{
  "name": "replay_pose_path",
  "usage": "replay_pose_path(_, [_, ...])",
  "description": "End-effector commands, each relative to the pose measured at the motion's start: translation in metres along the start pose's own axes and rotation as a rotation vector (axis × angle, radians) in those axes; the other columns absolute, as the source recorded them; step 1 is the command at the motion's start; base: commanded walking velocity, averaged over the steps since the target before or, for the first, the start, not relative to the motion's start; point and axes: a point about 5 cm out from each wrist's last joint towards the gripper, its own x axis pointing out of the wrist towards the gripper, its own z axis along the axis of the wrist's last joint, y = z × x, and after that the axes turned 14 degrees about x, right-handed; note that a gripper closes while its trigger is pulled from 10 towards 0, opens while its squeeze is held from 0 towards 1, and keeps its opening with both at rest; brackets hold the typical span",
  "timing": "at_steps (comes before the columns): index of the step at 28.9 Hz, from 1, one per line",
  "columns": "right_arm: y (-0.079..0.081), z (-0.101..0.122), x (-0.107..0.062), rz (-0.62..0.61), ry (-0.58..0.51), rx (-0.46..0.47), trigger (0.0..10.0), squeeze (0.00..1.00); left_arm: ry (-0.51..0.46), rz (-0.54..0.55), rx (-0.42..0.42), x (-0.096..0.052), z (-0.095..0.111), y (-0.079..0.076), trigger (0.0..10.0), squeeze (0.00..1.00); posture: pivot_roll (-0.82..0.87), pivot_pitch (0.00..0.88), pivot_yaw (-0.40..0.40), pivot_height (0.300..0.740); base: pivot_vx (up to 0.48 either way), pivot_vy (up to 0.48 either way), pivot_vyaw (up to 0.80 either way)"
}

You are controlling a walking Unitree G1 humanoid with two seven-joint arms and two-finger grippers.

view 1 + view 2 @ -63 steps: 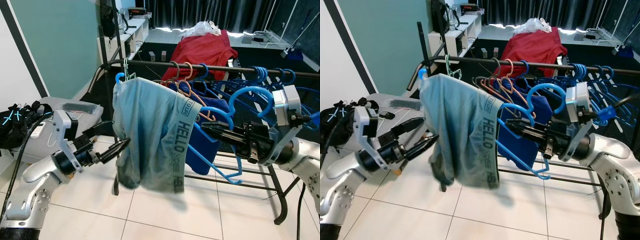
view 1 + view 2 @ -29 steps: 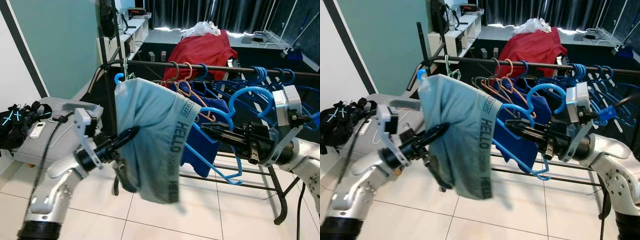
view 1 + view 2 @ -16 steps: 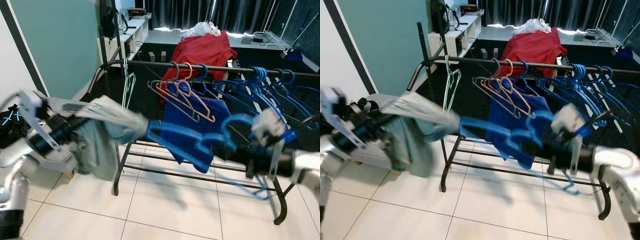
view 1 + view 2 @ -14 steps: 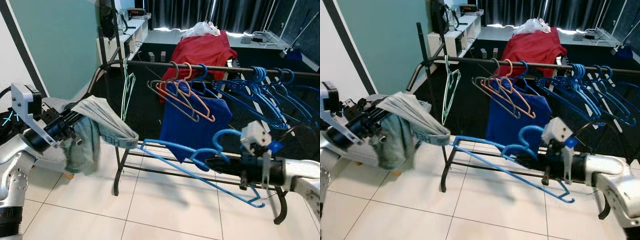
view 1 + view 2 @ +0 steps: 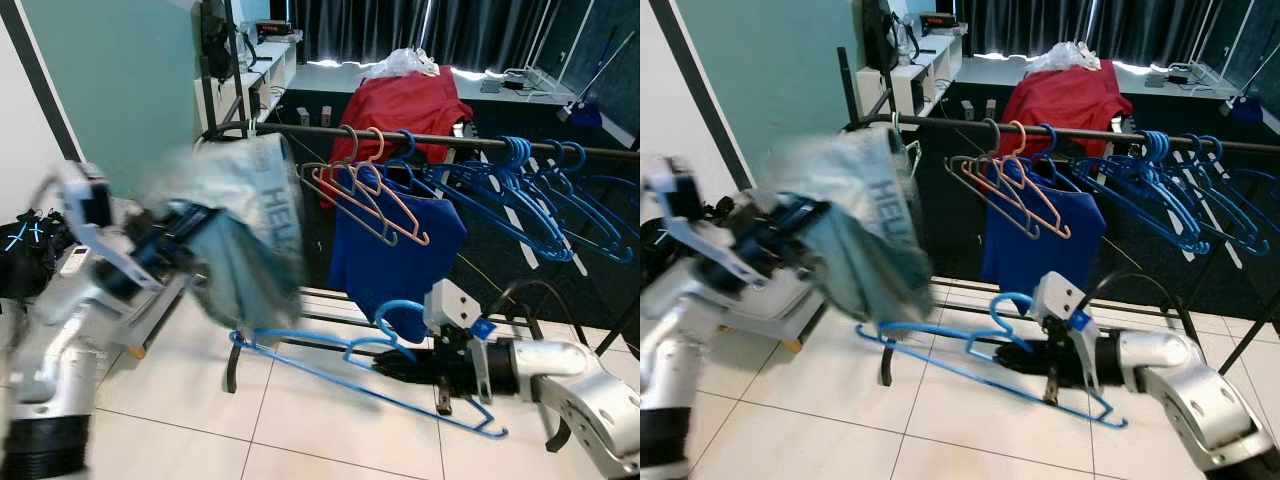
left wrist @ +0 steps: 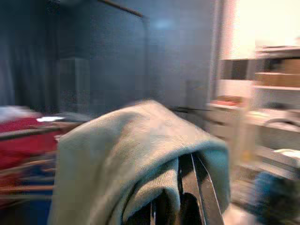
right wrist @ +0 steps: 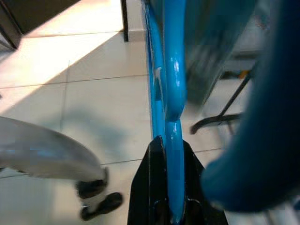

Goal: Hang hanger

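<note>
Progress: the blue hanger [image 5: 370, 375] was not yet on the rail [image 5: 440, 137]; it hung low in front of the clothes rack, well below the bar, and the hanging step remained undone.
Garment: the grey-green cloth with printed lettering [image 5: 245, 235] was off the hanger, bunched and blurred at the rack's left end, near the rail's height.
Left gripper: the left gripper [image 6: 185, 197] was clenched around a fold of that cloth, its black fingers [image 6: 200, 187] wrapped in fabric in the left wrist view.
Right gripper: the right gripper [image 7: 166, 206] was closed tight on the hanger's blue wire, low over the tiled floor [image 5: 330, 440] just ahead of the rack's bottom bar.
Hanger's axis: its long axis lay close to level, running along the front of the rack from below the cloth toward the rack's right leg, dipping slightly at the right end.
Hanger's hook: the hook [image 5: 400, 312] curled upward, in front of the blue shirt [image 5: 395, 255] hanging at the rail's middle.
What was left, by judgement: lifting the hanger to rail height, turning the hook over the bar, and finding a gap among the other hangers [image 5: 520, 185] crowding the rail's right half.
Cloth: whether it was meant to go back on the hanger could not be told.
</note>
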Motion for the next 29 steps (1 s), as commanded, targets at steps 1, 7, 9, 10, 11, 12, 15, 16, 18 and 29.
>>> replay_pose_path(1, [-0.001,-0.006,0.006,-0.005,0.026,-0.004,0.0,0.00,-0.013,-0.045,-0.016,0.007,0.001,-0.008,0.0,0.00,-0.03,0.000,0.008,0.740,0.000,0.000,0.00])
replay_pose_path(7, [-0.007,0.041,-0.003,-0.070,-0.268,-0.013,0.0,0.00,0.102,0.084,0.049,-0.003,-0.016,0.010,0.0,0.00,-0.02,0.000,0.021,0.740,0.000,0.000,0.00])
replay_pose_path(9, [-0.018,0.082,-0.012,-0.159,-0.447,-0.019,3.6,0.00,0.285,0.330,0.114,-0.034,-0.039,0.041,0.0,0.00,-0.03,0.000,0.038,0.740,0.000,0.000,0.00])
replay_pose_path(10, [-0.018,0.082,-0.012,-0.159,-0.447,-0.019,3.6,0.00,0.285,0.330,0.114,-0.034,-0.039,0.041,0.0,0.00,-0.03,0.000,0.038,0.740,0.000,0.000,0.00])
replay_pose_path(11, [-0.019,0.093,-0.013,-0.166,-0.490,-0.024,5.5,0.00,0.350,0.421,0.136,-0.047,-0.046,0.049,0.0,0.00,-0.02,0.000,0.038,0.740,0.000,0.000,0.00])
replay_pose_path(12, [-0.019,0.100,-0.014,-0.166,-0.513,-0.028,5.5,0.00,0.387,0.474,0.150,-0.055,-0.049,0.053,0.0,0.00,-0.02,0.000,0.038,0.740,0.000,0.000,0.00])
replay_pose_path(15, [-0.009,0.114,-0.009,-0.107,-0.541,-0.080,3.3,0.00,0.557,0.787,0.226,-0.104,-0.060,0.072,0.0,0.00,-0.01,0.000,0.030,0.740,0.000,0.000,0.00])
replay_pose_path(16, [-0.008,0.122,-0.006,-0.112,-0.556,-0.096,10.0,0.00,0.601,0.918,0.236,-0.126,-0.061,0.076,0.0,0.00,0.00,0.000,0.022,0.740,0.000,0.000,0.00])
replay_pose_path(18, [-0.008,0.127,-0.004,-0.121,-0.566,-0.103,10.0,0.00,0.623,0.995,0.238,-0.139,-0.061,0.077,0.0,0.00,0.00,0.000,0.022,0.740,0.000,0.000,0.00])
replay_pose_path(29, [-0.020,0.191,-0.005,-0.377,-0.633,-0.148,10.0,0.00,0.640,1.245,0.184,-0.177,-0.073,0.065,0.0,0.00,0.01,0.000,0.035,0.740,0.000,0.000,0.00])
